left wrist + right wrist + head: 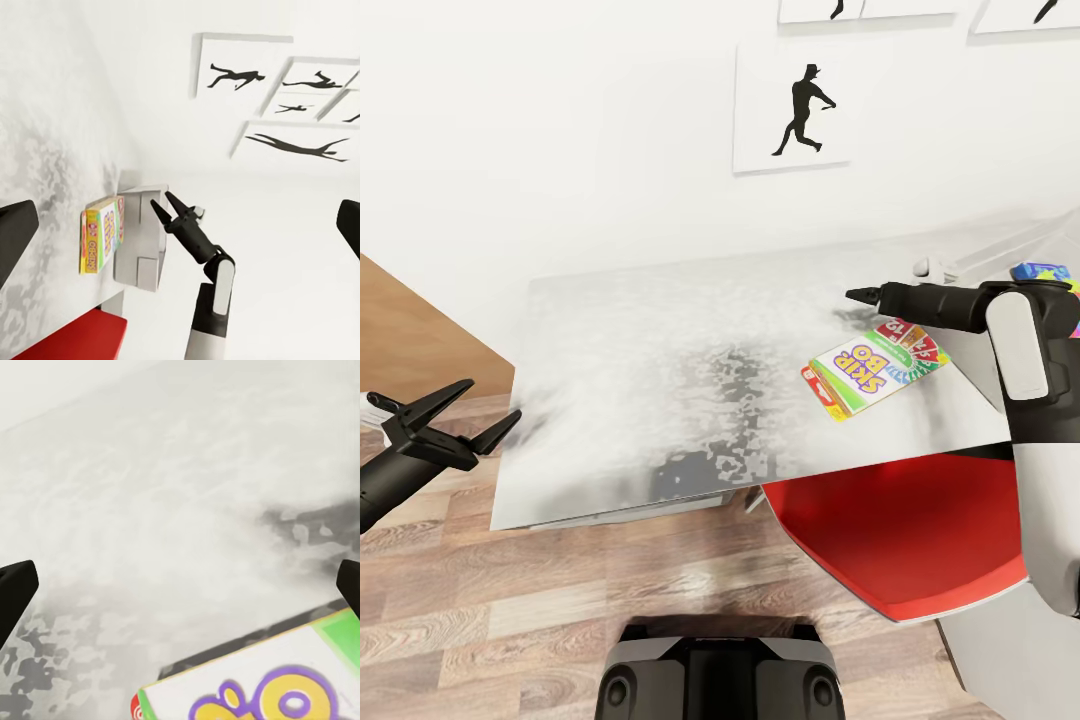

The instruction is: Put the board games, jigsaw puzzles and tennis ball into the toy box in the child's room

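Tabletop [660, 400] is seen tilted in the head view, white and mottled, most of its surface bare. A Skip-Bo board game box [875, 367] lies flat near the tabletop's right end, close to the front edge, long axis skewed to that edge. A red seat [900, 540] sits below that front edge. The toy box [142, 240] is seen in the left wrist view just beyond the game box, at the same end.

Right pincer [865, 295] is held open and empty, above the tabletop, just beyond the game box on the wall side; the box is met by drawing back and down. Left pincer [445, 415] is open, empty, off the left edge, well apart. Right arm judged nearer. Free room lies leftward; the front edge is close.
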{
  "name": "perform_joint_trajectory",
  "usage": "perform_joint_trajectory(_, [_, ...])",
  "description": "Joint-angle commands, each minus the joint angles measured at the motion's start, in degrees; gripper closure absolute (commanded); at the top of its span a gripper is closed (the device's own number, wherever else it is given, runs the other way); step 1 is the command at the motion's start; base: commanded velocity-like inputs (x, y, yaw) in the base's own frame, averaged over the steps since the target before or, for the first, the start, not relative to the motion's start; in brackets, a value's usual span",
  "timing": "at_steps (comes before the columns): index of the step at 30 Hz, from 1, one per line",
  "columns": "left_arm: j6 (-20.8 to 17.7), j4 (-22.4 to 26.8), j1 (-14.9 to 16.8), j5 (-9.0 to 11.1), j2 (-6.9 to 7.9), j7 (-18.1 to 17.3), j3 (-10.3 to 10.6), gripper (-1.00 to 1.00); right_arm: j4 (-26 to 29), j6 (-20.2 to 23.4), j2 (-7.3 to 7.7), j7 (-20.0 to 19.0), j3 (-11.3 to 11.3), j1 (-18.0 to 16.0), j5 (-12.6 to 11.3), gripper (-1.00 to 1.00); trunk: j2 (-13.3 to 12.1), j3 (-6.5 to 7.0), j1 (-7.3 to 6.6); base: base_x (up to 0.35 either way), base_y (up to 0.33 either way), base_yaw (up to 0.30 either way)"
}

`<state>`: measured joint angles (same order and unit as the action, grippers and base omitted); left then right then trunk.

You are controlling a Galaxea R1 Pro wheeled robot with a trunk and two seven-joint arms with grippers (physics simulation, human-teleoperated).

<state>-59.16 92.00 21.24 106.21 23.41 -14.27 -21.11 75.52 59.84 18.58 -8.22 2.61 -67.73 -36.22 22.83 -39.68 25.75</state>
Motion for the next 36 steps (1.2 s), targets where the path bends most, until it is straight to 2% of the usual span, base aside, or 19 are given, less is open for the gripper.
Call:
perform_joint_trajectory(1, [-0.16, -0.05, 0.02, -0.49, 0.02, -0.53, -0.04, -1.0, 0.0, 0.16, 0.06, -0.57, 0.04, -0.03, 0.58, -1.0, 0.09, -0.07, 0.03, 0.0, 0.0, 0.0])
perform_joint_trajectory(6, [-0.16, -0.19, -0.02, -0.43, 0.04, -0.58, -0.06, -1.0, -0.05, 0.16, 0.11, -0.57, 0.06, 0.22, 0.56, -1.0, 0.09, -0.07, 0.03, 0.0, 0.0, 0.0])
perform_joint_trajectory(15, [-0.16, -0.22, -0.11, -0.33, -0.03, -1.19, -0.16, -1.0, -0.09, 0.16, 0.14, -0.57, 0.07, 2.68, 0.55, -1.0, 0.09, -0.07, 0.03, 0.0, 0.0, 0.0])
perform_joint_trajectory(24, [-0.09, 0.03, -0.41, -0.36, -0.78, -1.51, -0.43, -1.0, -0.1, 0.16, 0.11, -0.57, 0.07, 4.33, 0.54, -1.0, 0.09, -0.07, 0.03, 0.0, 0.0, 0.0])
perform_joint_trajectory(36, [-0.01, 0.1, -0.59, -0.41, -1.12, -1.43, -0.57, -1.0, -0.11, 0.16, 0.16, -0.57, -0.02, 5.14, 0.54, -1.0, 0.09, -0.07, 0.03, 0.0, 0.0, 0.0])
